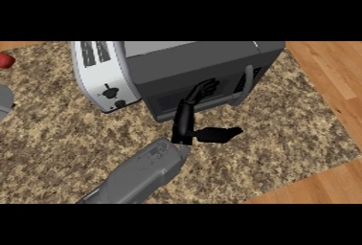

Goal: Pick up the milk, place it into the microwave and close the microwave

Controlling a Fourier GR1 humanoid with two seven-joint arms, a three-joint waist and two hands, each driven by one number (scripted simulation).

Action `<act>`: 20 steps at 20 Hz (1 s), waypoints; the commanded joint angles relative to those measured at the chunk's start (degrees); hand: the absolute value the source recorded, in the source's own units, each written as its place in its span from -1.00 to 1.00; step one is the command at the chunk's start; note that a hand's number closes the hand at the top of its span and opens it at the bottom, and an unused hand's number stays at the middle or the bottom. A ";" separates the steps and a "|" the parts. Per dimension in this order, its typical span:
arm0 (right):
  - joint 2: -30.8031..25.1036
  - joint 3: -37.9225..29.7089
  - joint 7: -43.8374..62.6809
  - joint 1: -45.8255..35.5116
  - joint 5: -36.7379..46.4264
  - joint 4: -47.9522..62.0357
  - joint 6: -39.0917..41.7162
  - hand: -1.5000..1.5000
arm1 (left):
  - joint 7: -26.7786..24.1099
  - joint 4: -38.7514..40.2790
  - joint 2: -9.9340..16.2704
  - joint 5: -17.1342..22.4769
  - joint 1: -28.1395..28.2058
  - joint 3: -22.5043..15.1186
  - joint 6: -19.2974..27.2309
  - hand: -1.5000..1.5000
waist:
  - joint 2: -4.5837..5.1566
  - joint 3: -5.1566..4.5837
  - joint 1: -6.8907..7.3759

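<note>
While the microwave (205, 72) sits at the far middle of the table (63, 143), one robot hand (189, 115) reaches up from the lower middle, fingers fairly straight, tips on the door face (191, 98) just left of the vertical handle (246, 83); thumb sticks out right, nothing held. Can't tell for sure which arm it is, reads as the left. Door looks shut or nearly. Milk not visible anywhere, probably already inside, can't confirm. Hand's long axis points straight at the door, so a push goes away from the robot. Toaster (102, 76) touches the microwave's left side; open room to the right, table edge beyond. Red object (5, 60) far left
</note>
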 commanded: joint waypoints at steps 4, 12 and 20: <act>-1.15 -0.29 -1.54 -2.02 2.93 0.55 -1.40 1.00 | -1.92 2.70 0.04 4.50 -4.44 3.20 2.25 -1.00 | 1.07 0.07 0.25; -1.41 -0.32 -2.72 -3.57 3.87 2.20 -1.58 1.00 | -4.47 3.77 0.04 7.37 -5.90 2.59 1.95 -1.00 | 2.00 0.20 0.09; 6.11 1.18 -1.26 -3.18 -6.05 7.11 3.11 -1.00 | -6.28 3.88 0.04 9.26 -6.14 1.16 1.76 -1.00 | 2.68 0.60 1.45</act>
